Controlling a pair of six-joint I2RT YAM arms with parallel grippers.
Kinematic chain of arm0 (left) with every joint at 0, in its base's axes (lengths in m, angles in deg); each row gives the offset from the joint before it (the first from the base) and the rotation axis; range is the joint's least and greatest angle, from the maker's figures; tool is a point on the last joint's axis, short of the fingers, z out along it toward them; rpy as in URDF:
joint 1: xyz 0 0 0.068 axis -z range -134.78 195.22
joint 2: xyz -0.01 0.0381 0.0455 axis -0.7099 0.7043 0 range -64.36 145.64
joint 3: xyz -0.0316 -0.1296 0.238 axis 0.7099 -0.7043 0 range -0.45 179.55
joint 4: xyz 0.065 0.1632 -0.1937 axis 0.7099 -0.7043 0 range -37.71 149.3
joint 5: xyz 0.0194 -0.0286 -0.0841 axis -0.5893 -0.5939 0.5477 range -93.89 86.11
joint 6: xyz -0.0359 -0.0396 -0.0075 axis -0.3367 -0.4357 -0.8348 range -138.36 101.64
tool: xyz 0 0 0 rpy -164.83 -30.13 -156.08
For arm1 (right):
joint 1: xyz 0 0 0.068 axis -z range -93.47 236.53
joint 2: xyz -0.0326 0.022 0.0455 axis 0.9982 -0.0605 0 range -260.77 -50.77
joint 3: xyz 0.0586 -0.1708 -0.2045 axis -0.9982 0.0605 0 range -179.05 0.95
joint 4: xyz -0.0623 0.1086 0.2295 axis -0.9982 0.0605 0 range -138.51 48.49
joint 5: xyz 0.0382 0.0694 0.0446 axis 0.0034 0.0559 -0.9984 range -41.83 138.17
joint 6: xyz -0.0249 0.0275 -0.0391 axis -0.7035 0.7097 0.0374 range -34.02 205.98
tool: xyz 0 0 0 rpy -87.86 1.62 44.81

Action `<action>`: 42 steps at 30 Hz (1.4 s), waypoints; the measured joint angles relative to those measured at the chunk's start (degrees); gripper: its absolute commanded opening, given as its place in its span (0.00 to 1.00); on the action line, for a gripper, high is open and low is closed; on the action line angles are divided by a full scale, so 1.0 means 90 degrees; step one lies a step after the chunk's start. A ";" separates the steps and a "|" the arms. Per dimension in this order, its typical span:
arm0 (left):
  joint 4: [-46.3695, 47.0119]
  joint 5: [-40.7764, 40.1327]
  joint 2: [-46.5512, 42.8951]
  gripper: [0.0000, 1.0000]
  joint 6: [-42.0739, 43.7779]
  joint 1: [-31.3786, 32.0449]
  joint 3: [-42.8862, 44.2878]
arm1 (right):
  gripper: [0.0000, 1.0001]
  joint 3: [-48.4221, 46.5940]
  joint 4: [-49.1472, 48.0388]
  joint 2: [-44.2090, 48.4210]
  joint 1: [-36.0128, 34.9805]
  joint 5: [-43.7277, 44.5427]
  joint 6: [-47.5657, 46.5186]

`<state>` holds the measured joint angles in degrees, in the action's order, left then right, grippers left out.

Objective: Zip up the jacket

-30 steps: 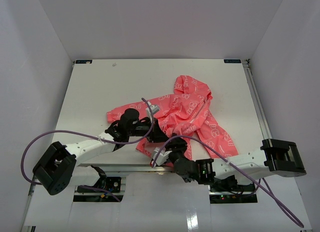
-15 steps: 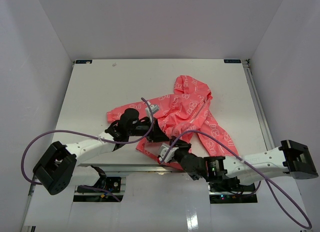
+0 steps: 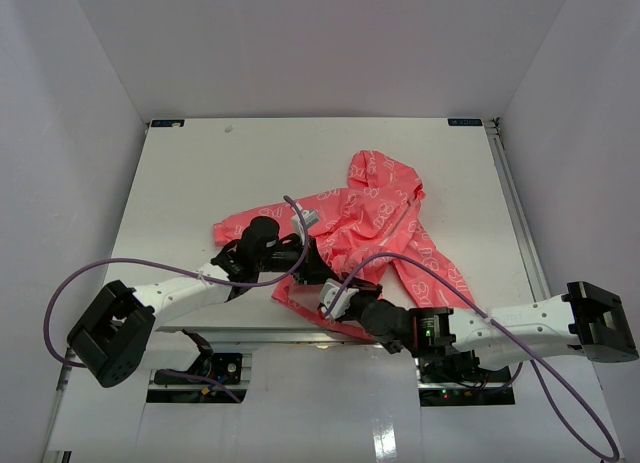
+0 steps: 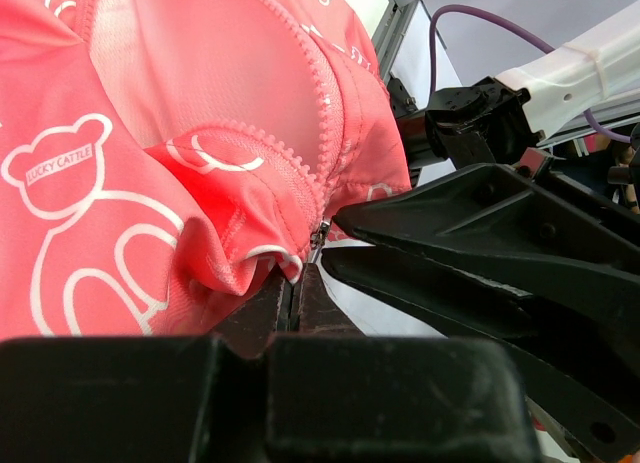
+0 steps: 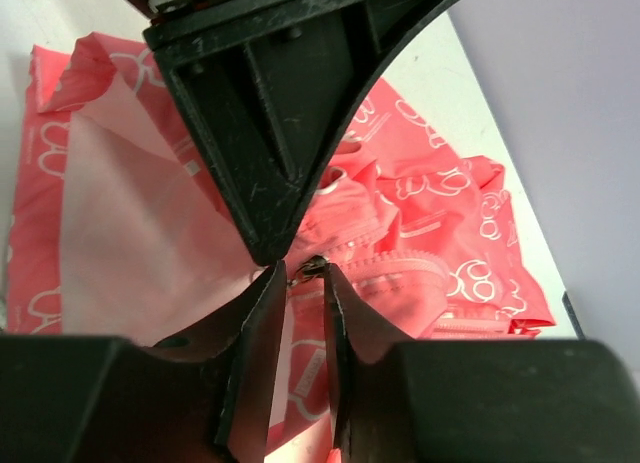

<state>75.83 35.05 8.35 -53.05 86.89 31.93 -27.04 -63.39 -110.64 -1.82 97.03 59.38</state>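
The coral-pink jacket [image 3: 385,218] lies crumpled on the white table, with its front open and the pale lining [image 5: 120,213] showing. My left gripper [image 3: 312,263] is shut on the jacket's bottom hem [image 4: 262,266], just below the zipper's lower end. The small metal zipper slider [image 4: 319,233] sits right above its tips. My right gripper [image 3: 336,301] meets it from the near side. Its fingertips [image 5: 272,283] are around the slider [image 5: 312,267], with a narrow gap between them. The two grippers nearly touch tip to tip. The pink zipper teeth [image 4: 300,43] run away up the jacket.
The left gripper's black fingers [image 5: 270,133] fill the top of the right wrist view. The right gripper's black fingers [image 4: 480,243] fill the right of the left wrist view. A metal rail [image 3: 515,203] runs along the table's right edge. Purple cables [image 3: 300,208] loop over the jacket.
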 measured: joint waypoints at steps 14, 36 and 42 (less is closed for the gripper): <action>0.0002 0.0002 0.0000 0.00 -0.0034 -0.0027 0.0000 | 0.72 0.0000 -0.0080 -0.0463 -0.0102 0.0089 0.0195; 0.0117 0.0040 0.0000 0.00 -0.0175 -0.0056 -0.0010 | 0.51 -0.0176 -0.0975 -0.1626 -0.0180 0.1618 -0.0208; 0.0113 0.0046 0.0000 0.00 -0.0173 -0.0077 -0.0012 | 0.41 -0.0333 -0.0654 -0.1579 -0.0210 0.1724 -0.0064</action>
<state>76.85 35.47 8.35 -54.61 86.20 31.83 -30.04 -69.27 -124.85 -3.71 112.55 58.80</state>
